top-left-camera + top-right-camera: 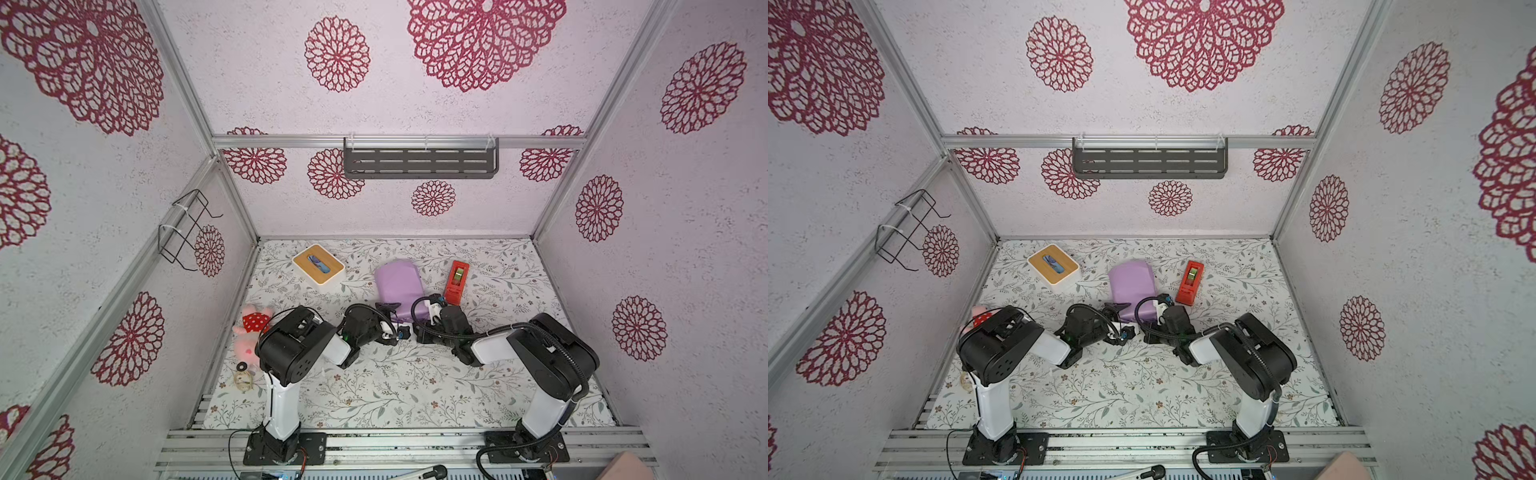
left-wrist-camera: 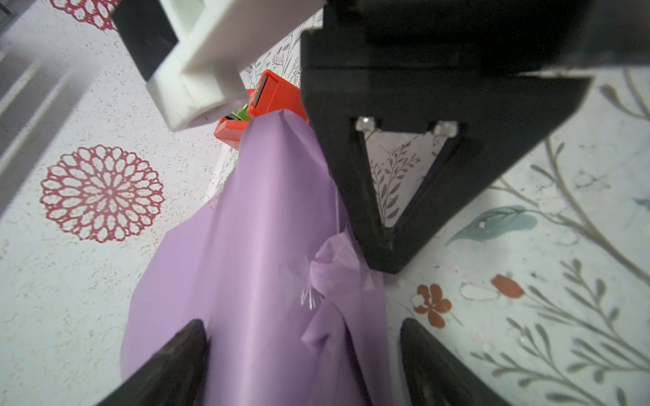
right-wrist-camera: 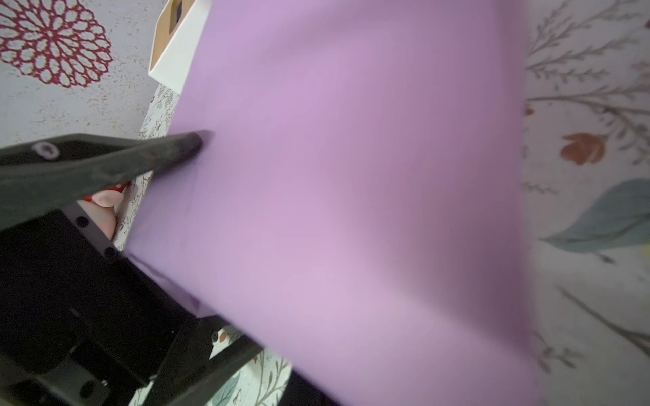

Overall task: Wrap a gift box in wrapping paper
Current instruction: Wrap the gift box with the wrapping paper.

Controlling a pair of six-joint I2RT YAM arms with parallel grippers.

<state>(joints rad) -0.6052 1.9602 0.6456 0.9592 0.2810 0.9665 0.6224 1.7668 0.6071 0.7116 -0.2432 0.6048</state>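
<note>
The left gripper (image 2: 302,327) stands with its jaws spread wide at the near end of the paper (image 1: 397,282); in its wrist view one of its fingers (image 2: 176,358) lies against the lilac sheet while the other sits just off the sheet's edge, over the cloth (image 1: 395,386); they clamp nothing. The right gripper (image 2: 386,251) is closed, its tip at a crumpled fold on that same near end of the paper; whether it pinches the fold I cannot tell; its own wrist view is mostly blurred lilac, with a dark finger reaching in from the left. Nearer than the paper and well to its left, a plush (image 1: 249,332) lies on the cloth beside the left arm. In both top views the paper sits about mid-cloth, lilac face outward, folded round a box-shaped bulk; the gift box is covered by the sheet and cannot be seen. Just right of the paper, apart from it by a narrow strip of cloth, lies a red tape dispenser (image 1: 456,281), its long side running near to far. Farther than the paper and to its left, not touching it, stands a tissue box (image 1: 318,264) with a wooden slotted top. Beyond the paper a dark slotted shelf (image 1: 420,162) hangs on the back wall; well to the paper's left a wire rack (image 1: 187,228) hangs on the side wall.
</note>
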